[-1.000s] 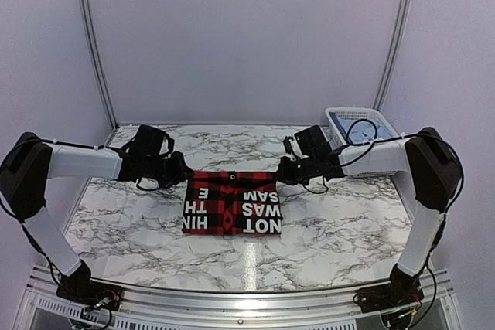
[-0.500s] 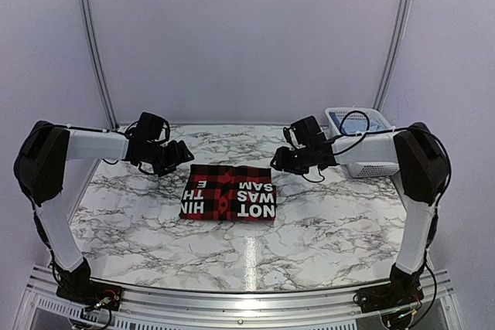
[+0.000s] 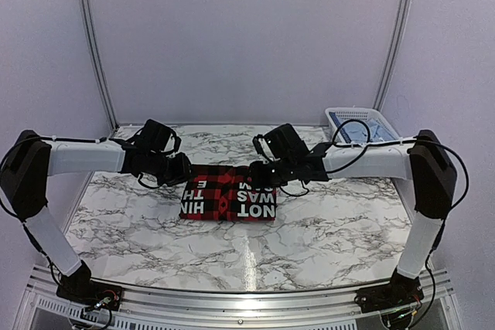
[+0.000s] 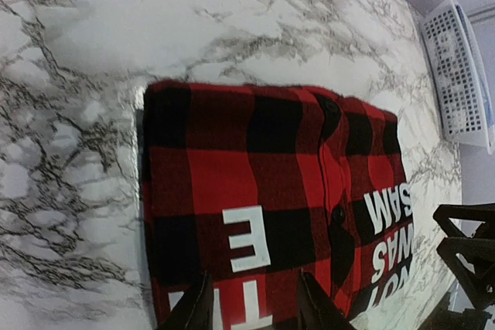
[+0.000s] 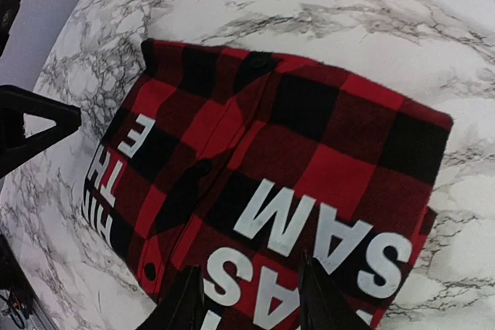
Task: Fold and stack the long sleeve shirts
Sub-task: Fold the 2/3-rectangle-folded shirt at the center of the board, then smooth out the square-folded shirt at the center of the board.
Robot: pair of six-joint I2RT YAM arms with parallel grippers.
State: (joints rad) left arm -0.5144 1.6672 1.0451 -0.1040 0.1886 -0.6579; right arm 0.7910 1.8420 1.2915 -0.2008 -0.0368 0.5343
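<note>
The left pincer (image 3: 184, 171) and right pincer (image 3: 257, 174) hang parted, angled toward each other.

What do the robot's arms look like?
The left arm and right arm are thin white tubes with chunky black joints. Thin black cables loop along them. The left gripper and right gripper are black, each with two pointed fingers.

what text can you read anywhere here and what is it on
"SAM": white print, red-and-black shirt
"WAS": same shirt
"NOT": same shirt
"HIN": same shirt, other half
"TH": there too
"E": there too
Fragments, likely cut by folds. Nothing readable on the basket.
</note>
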